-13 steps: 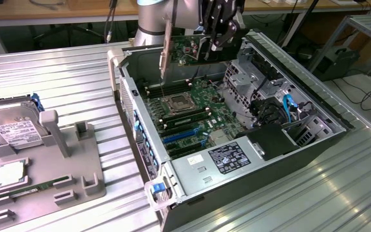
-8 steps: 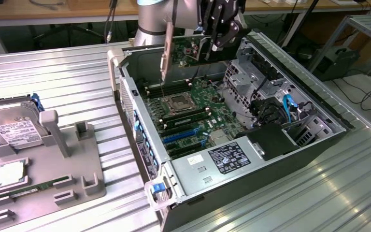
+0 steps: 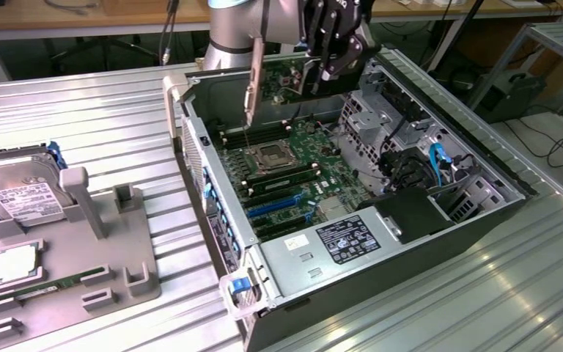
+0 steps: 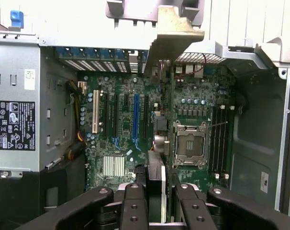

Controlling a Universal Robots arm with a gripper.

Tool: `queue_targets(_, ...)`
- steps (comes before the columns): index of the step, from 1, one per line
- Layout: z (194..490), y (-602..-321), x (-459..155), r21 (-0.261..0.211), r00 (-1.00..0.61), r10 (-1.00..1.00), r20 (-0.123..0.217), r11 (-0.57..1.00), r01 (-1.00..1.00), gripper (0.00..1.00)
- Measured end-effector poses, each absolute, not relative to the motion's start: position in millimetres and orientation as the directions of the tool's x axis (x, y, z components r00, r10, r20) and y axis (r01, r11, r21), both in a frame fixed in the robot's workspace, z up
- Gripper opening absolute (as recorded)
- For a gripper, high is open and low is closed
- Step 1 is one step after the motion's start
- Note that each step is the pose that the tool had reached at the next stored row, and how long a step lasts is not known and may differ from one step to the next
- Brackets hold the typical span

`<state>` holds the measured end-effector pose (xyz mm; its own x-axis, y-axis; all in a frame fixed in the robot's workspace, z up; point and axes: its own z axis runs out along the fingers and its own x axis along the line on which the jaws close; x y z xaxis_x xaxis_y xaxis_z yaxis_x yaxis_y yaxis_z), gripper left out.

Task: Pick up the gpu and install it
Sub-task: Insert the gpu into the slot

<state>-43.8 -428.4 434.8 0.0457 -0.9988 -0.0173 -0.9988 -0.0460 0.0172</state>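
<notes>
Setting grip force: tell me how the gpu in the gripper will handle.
The gpu looks stiff: pinched in the gripper, it hangs straight without sagging. Probably light, being thin. Its bracket overhangs far from the grip, so it may twist if bumped.

Silver-grey jointed robot arm (image 3: 231,29) is coming in from the top edge of the exterior view, with the wrist pointing downward. Black two-finger gripper (image 3: 327,72) is hanging below the wrist, fingers aiming down. In the wrist view, black jointed fingers (image 4: 134,203) are sitting partly closed, pressing on both faces of the thin dark gpu card (image 4: 155,170) and holding it edge-on between them.
</notes>
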Motion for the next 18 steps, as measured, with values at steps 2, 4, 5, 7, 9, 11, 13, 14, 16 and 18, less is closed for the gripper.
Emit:
queue_targets(2,433.8,-428.4,-43.8,0.008,0.046,-0.999,-0.016,-0.046,-0.999,0.27)
queue_targets(4,432.6,-428.5,-43.8,-0.002,0.046,-0.999,-0.015,-0.046,-0.999,0.27)
queue_targets(5,432.1,-428.4,-43.8,-0.006,0.046,-0.999,-0.015,-0.046,-0.999,0.27)
queue_targets(7,431.1,-428.4,-43.7,-0.01,0.046,-0.999,-0.015,-0.046,-0.999,0.27)
queue_targets(9,430.0,-428.4,-43.8,-0.011,0.046,-0.999,-0.015,-0.046,-0.999,0.27)
queue_targets(11,429.1,-428.4,-43.8,-0.011,0.046,-0.999,-0.015,-0.046,-0.999,0.27)
queue_targets(13,428.3,-428.4,-43.8,-0.012,0.046,-0.999,-0.015,-0.046,-0.999,0.27)
queue_targets(14,427.9,-428.4,-43.8,-0.012,0.046,-0.999,-0.015,-0.046,-0.999,0.27)
queue_targets(16,427.0,-428.4,-43.8,-0.012,0.046,-0.999,-0.015,-0.046,-0.999,0.27)
queue_targets(18,425.9,-428.5,-43.8,-0.012,0.046,-0.999,-0.015,-0.046,-0.999,0.27)
